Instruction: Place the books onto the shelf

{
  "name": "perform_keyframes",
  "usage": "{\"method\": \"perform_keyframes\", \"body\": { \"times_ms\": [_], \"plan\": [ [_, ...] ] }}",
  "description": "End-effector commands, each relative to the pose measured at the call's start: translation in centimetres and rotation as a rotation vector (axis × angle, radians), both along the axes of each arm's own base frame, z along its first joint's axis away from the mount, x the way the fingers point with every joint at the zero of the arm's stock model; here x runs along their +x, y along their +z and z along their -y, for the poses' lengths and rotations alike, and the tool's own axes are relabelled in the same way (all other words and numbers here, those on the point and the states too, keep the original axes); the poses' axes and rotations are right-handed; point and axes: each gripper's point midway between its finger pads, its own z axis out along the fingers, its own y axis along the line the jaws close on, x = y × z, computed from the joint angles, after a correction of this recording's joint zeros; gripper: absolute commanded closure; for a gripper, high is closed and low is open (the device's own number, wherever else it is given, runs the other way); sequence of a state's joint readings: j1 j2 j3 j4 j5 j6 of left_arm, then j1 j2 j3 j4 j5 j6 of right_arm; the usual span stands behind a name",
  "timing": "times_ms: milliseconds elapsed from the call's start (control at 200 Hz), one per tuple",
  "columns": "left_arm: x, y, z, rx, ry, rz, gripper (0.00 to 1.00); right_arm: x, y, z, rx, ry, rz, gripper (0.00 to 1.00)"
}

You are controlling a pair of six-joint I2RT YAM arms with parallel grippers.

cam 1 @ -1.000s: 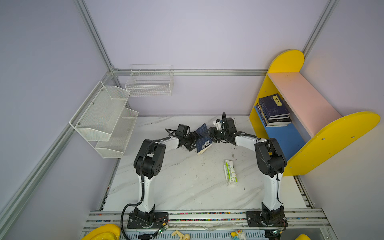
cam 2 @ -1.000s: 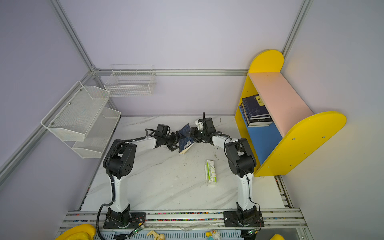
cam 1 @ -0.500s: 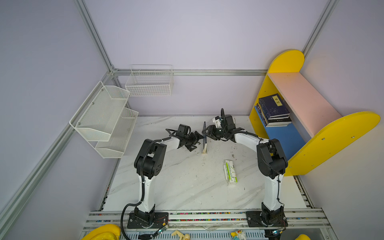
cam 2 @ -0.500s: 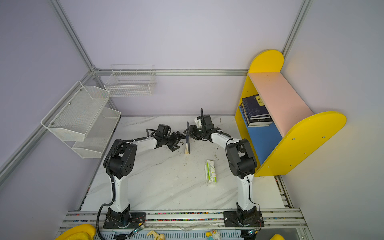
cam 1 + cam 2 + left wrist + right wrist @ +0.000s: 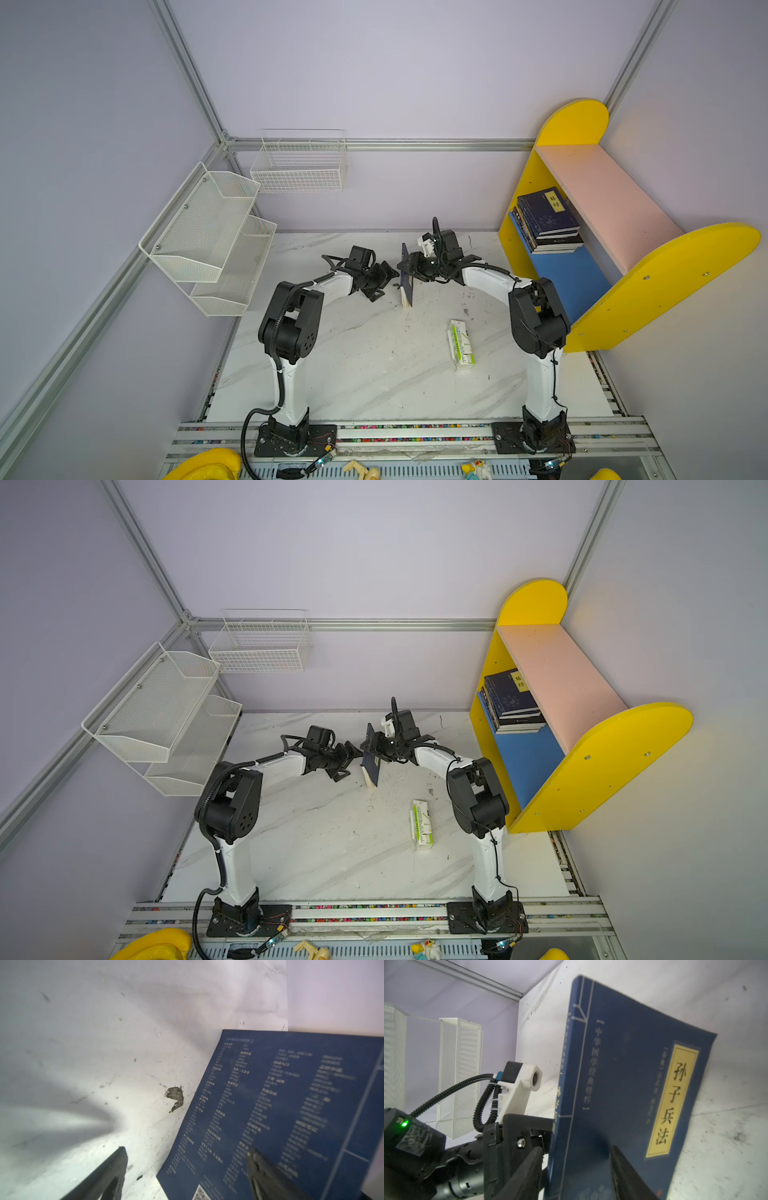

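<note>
As seen from my remote station in both top views, the book (image 5: 407, 276) (image 5: 371, 764) stands on its lower edge on the tabletop (image 5: 353, 374). It is toward the back, midway between the two arms, and leans slightly. The book is navy. Its front cover, which carries a yellow title label, faces the right wrist camera. Its back cover, with white text and a QR code, faces the left wrist camera.

Right fingers (image 5: 627, 1174): set moderately apart, with the book between them. One lies over the front cover and the other sits behind the spine. I cannot tell whether they press the book or only flank it.

Left fingers (image 5: 108, 1172): spread wide, holding nothing. One is over bare tabletop and the other is in front of the back cover. They sit just beside the book, and I cannot confirm contact.

Shelf (image 5: 665, 282): stands at the right edge of the tabletop, well apart from the book. A flat stack (image 5: 546, 218) of books lies on its blue lower board, under the pink board, at the far end.

Carton (image 5: 460, 344): green and white, lying flat on the tabletop, apart from the book.
</note>
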State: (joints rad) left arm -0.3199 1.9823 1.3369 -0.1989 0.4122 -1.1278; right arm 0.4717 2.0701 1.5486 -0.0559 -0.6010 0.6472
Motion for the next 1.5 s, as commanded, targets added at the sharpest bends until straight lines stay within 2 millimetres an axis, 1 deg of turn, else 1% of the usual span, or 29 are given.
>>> {"method": "perform_keyframes", "body": {
  "times_ms": [0, 90, 140, 185, 270, 310, 360, 435, 520, 665, 760, 810, 940, 1060, 1145, 1185, 1240, 1275, 1305, 1315, 1370, 1425, 1440, 1495],
  "plan": [
    [-0.1, 2.2, -2.0, 0.027, 0.009, 0.066, 0.12, 0.5, 1.3, -0.5, 0.016, 0.007, 0.044, 0.41],
    [0.2, 3.2, -3.0, 0.031, 0.028, 0.098, 0.12, 0.5, 2.4, -0.9, 0.044, 0.025, 0.069, 0.39],
    [0.6, 3.8, -3.5, 0.020, 0.035, 0.124, 0.11, 0.6, 2.6, -0.9, 0.045, 0.028, 0.078, 0.39],
    [0.9, 4.3, -3.4, -0.016, 0.027, 0.148, 0.11, 0.8, 2.8, -0.9, 0.044, 0.027, 0.087, 0.39],
    [2.2, 5.3, -2.2, -0.143, 0.002, 0.211, 0.11, 0.9, 2.5, -0.9, 0.044, 0.028, 0.079, 0.38],
    [2.8, 5.9, -1.4, -0.207, -0.020, 0.235, 0.12, 0.9, 1.9, -0.9, 0.042, 0.028, 0.065, 0.38],
    [3.4, 5.9, -0.7, -0.243, -0.035, 0.241, 0.13, 0.9, 1.1, -0.9, 0.035, 0.020, 0.044, 0.38],
    [4.0, 5.5, -0.6, -0.237, -0.030, 0.241, 0.13, 1.1, -0.4, -0.1, 0.003, -0.022, 0.012, 0.39],
    [4.1, 4.8, -1.4, -0.188, -0.003, 0.223, 0.13, 1.7, -1.4, 1.3, -0.069, -0.081, 0.008, 0.39],
    [3.1, 3.0, -3.5, 0.025, -0.020, 0.167, 0.12, 2.6, -3.7, 4.7, -0.320, -0.162, 0.025, 0.39],
    [2.3, 1.6, -5.0, 0.156, -0.042, 0.129, 0.12, 2.5, -5.2, 5.4, -0.418, -0.144, 0.026, 0.40],
    [1.9, 1.0, -5.5, 0.194, -0.053, 0.116, 0.12, 2.3, -5.8, 5.1, -0.436, -0.131, 0.028, 0.40],
    [1.4, -0.8, -5.8, 0.227, -0.069, 0.086, 0.11, 1.3, -8.7, 3.5, -0.489, -0.089, 0.015, 0.42],
    [1.5, -1.6, -4.8, 0.189, -0.098, 0.074, 0.11, 0.4, -11.0, 2.2, -0.562, -0.056, 0.016, 0.45],
    [1.5, -1.9, -3.8, 0.173, -0.125, 0.077, 0.11, 0.0, -12.6, 2.0, -0.627, -0.043, 0.012, 0.47],
    [1.5, -2.0, -3.4, 0.166, -0.137, 0.076, 0.11, -0.3, -13.2, 2.0, -0.644, -0.037, 0.009, 0.49],
    [1.5, -2.1, -2.7, 0.148, -0.153, 0.076, 0.11, -0.7, -14.2, 2.0, -0.664, -0.030, 0.002, 0.56],
    [1.6, -1.9, -2.2, 0.121, -0.163, 0.083, 0.11, -1.0, -14.9, 1.9, -0.677, -0.019, -0.006, 0.62],
    [1.7, -1.7, -1.7, 0.085, -0.168, 0.089, 0.11, -1.2, -15.2, 1.7, -0.682, -0.004, -0.002, 0.67],
    [1.7, -1.6, -1.5, 0.068, -0.172, 0.092, 0.11, -1.4, -15.7, 1.6, -0.691, 0.008, -0.005, 0.70],
    [2.1, 0.0, 0.2, -0.080, -0.198, 0.141, 0.11, -2.2, -16.6, 1.0, -0.712, 0.054, 0.008, 0.76],
    [2.8, 2.3, 1.5, -0.242, -0.204, 0.213, 0.11, -3.1, -17.6, 0.3, -0.746, 0.106, 0.019, 0.80],
    [3.2, 3.3, 1.7, -0.284, -0.202, 0.246, 0.11, -3.4, -17.9, 0.2, -0.757, 0.118, 0.018, 0.81],
    [3.8, 5.7, 1.9, -0.400, -0.187, 0.318, 0.12, -4.0, -18.9, 0.1, -0.792, 0.146, 0.015, 0.82]
  ]
}}
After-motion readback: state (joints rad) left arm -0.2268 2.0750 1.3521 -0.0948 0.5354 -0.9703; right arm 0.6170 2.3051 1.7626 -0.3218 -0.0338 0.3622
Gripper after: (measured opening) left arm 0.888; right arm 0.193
